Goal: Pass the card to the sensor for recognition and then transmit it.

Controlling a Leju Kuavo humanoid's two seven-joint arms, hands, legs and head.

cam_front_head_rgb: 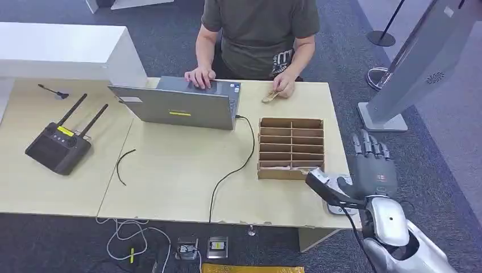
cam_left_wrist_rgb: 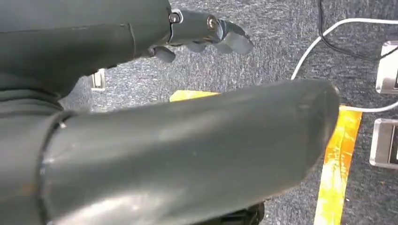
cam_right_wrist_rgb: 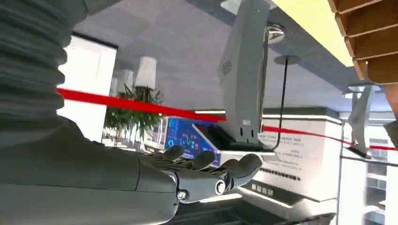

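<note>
A wooden box (cam_front_head_rgb: 291, 148) with several slots stands on the right part of the table (cam_front_head_rgb: 170, 182); something pale lies in its nearest slot (cam_front_head_rgb: 287, 168), too small to tell. Across the table, a person's hand holds a small tan card-like piece (cam_front_head_rgb: 271, 96). My right hand (cam_front_head_rgb: 372, 165) hovers beyond the table's right edge, beside the box, fingers stretched and nothing in it; the right wrist view shows its fingers (cam_right_wrist_rgb: 206, 171) spread and empty. A small white device (cam_front_head_rgb: 336, 209) at the near right corner lies partly under its thumb. My left hand (cam_left_wrist_rgb: 206, 30) hangs over the floor, holding nothing.
A grey laptop (cam_front_head_rgb: 182, 105) with a black cable (cam_front_head_rgb: 233, 170) sits in front of the person (cam_front_head_rgb: 258, 34). A black controller with two antennas (cam_front_head_rgb: 59, 145) lies at the left. A grey kiosk (cam_front_head_rgb: 420, 62) stands right of the table. Power strips (cam_front_head_rgb: 202, 247) lie on the floor.
</note>
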